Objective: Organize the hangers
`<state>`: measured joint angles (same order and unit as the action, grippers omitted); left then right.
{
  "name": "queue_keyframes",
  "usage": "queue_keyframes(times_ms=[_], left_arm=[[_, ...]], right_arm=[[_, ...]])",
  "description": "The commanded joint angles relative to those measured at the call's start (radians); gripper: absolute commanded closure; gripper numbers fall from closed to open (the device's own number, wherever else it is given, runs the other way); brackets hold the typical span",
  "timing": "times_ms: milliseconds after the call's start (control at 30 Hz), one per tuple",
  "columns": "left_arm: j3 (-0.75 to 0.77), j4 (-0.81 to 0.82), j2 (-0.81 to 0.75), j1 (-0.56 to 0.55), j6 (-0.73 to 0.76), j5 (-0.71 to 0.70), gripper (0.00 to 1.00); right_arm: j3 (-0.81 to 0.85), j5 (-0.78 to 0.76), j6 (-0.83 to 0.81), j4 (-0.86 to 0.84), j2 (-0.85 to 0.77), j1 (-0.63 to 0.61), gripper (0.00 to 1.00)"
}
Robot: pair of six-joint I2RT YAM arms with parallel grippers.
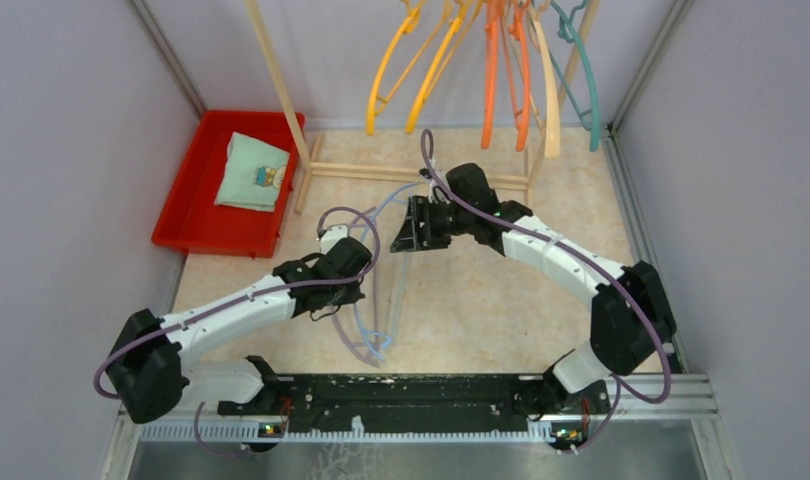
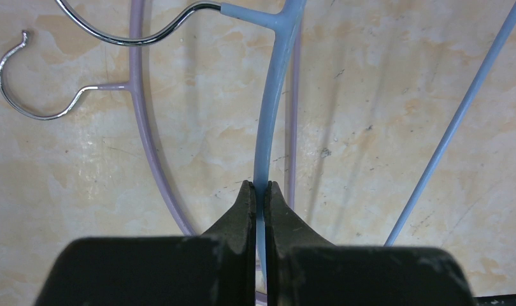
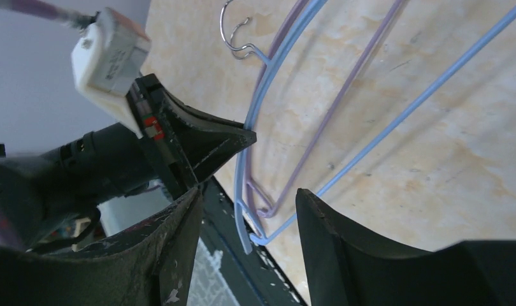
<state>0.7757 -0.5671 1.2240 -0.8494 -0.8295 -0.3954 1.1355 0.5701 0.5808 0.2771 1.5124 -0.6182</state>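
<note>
Top external: most hangers [image 1: 493, 90] hang on the rack [image 1: 281, 90] at twelve o'clock. Blue hanger [image 2: 271, 115], pinched by left gripper [image 2: 260, 186], and lavender hanger [image 2: 147, 159] sit unhung at six. Right gripper [image 3: 248, 191] gapes, empty.

Overhead camera looks down; close wrist views share the blue hanger [image 2: 271, 115].

In the top view, the hooks of the hanging hangers [image 1: 491, 90] and the top of the wooden rack [image 1: 278, 80] are cut off by the upper edge. In the left wrist view, the left gripper [image 2: 258, 188] hides the lower runs of the light blue hanger [image 2: 268, 127] and the lavender hanger [image 2: 147, 146]. Both hangers also run out of the frame at the top.
</note>
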Motion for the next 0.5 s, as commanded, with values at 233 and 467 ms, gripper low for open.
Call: queue_keyframes(times_ms=[233,467], left_arm=[[0.060,0.022,-0.115,-0.009,0.049,-0.002,1.00],[0.010,0.091,-0.154,-0.019,0.085,0.080,1.00]], right_arm=[[0.145,-0.040,0.231,-0.237,0.149,-0.107,0.43],[0.129,-0.084,0.266,-0.268,0.199,-0.144,0.44]])
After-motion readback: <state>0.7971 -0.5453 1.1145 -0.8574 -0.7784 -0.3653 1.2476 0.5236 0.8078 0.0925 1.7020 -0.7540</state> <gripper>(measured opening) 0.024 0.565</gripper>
